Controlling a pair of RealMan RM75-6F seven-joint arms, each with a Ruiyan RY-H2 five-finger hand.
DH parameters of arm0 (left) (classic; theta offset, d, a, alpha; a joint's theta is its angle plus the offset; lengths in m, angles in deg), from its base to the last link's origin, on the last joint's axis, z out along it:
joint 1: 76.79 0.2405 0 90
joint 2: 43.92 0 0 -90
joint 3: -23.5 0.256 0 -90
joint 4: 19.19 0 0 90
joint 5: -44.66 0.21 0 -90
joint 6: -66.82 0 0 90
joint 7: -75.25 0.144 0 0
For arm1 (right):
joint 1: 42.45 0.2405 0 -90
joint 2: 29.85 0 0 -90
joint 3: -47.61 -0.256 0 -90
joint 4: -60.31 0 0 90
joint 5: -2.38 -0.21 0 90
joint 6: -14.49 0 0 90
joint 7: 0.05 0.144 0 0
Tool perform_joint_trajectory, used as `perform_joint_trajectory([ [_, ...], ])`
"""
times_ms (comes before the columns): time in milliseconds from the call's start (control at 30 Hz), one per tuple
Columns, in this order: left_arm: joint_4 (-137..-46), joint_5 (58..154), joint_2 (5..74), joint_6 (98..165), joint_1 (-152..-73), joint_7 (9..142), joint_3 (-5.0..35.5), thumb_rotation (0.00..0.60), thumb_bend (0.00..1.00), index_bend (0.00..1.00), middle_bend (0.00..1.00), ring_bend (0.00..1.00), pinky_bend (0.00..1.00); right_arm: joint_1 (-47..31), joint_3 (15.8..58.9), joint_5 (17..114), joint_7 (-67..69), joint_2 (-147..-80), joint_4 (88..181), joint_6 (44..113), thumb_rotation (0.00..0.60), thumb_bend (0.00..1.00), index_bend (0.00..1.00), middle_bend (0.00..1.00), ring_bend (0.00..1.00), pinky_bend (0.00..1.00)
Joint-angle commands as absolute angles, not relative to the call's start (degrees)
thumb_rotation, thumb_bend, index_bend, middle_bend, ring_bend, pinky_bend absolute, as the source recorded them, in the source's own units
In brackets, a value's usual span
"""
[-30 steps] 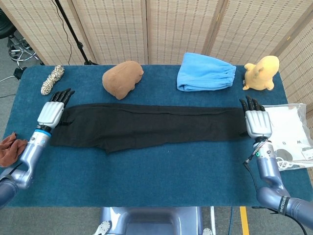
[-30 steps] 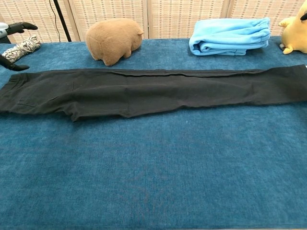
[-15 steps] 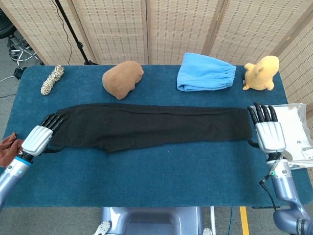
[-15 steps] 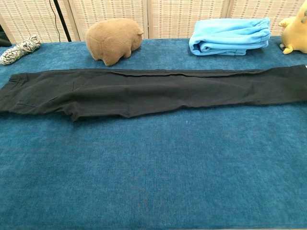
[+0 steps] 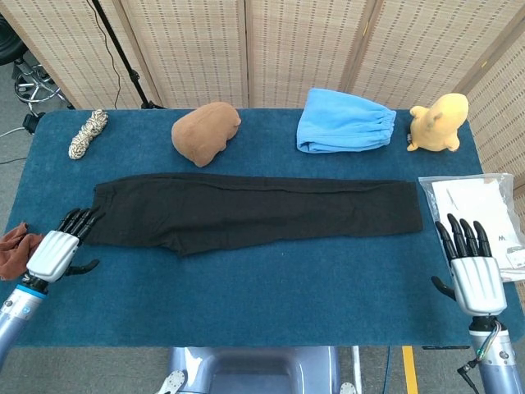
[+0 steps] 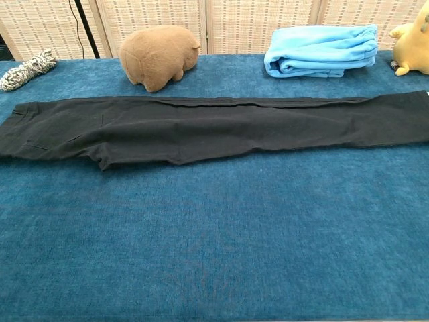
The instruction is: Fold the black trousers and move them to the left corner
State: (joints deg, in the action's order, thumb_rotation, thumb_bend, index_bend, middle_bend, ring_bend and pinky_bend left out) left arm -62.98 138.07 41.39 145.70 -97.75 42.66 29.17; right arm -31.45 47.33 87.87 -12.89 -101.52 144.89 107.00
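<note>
Lying flat, black trousers (image 5: pixel 246 212); left hand (image 5: pixel 56 248) and right hand (image 5: pixel 473 271) empty, fingers spread.

Black trousers (image 5: pixel 246 212), blue table (image 5: pixel 271 287)

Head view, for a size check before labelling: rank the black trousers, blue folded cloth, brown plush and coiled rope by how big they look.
1. black trousers
2. blue folded cloth
3. brown plush
4. coiled rope
</note>
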Motion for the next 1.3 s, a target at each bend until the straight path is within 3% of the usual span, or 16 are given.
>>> perform_joint_trajectory([
  [33, -61.78, 137.58, 42.43, 145.71, -97.15, 43.45, 28.85, 0.600, 0.21, 0.00, 0.00, 0.00, 0.00, -32.09, 47.23, 88.12, -11.59, -101.64, 145.56, 107.07, 0.600, 0.00, 0.00, 0.00, 0.00, 0.00],
  [300, -52.84, 136.17, 48.51, 141.26, -97.45, 43.94, 28.08, 0.600, 0.23, 0.00, 0.00, 0.00, 0.00, -32.62, 45.76, 87.43, -7.97, -100.94, 145.77, 105.39, 0.600, 0.00, 0.00, 0.00, 0.00, 0.00],
  [633, -41.01, 136.52, 55.04, 140.83, -98.42, 40.01, 27.63, 0.600, 0.24, 0.00, 0.00, 0.00, 0.00, -33.03, 44.63, 87.13, -6.81, -100.65, 146.21, 103.77, 0.600, 0.00, 0.00, 0.00, 0.00, 0.00],
  [1300, -31.72, 136.46, 60.47, 135.75, -101.46, 40.82, 27.45, 0.600, 0.27, 0.05, 0.00, 0.00, 0.06, -33.79, 43.37, 87.53, -6.15, -100.57, 146.61, 102.68, 0.600, 0.00, 0.00, 0.00, 0.00, 0.00],
])
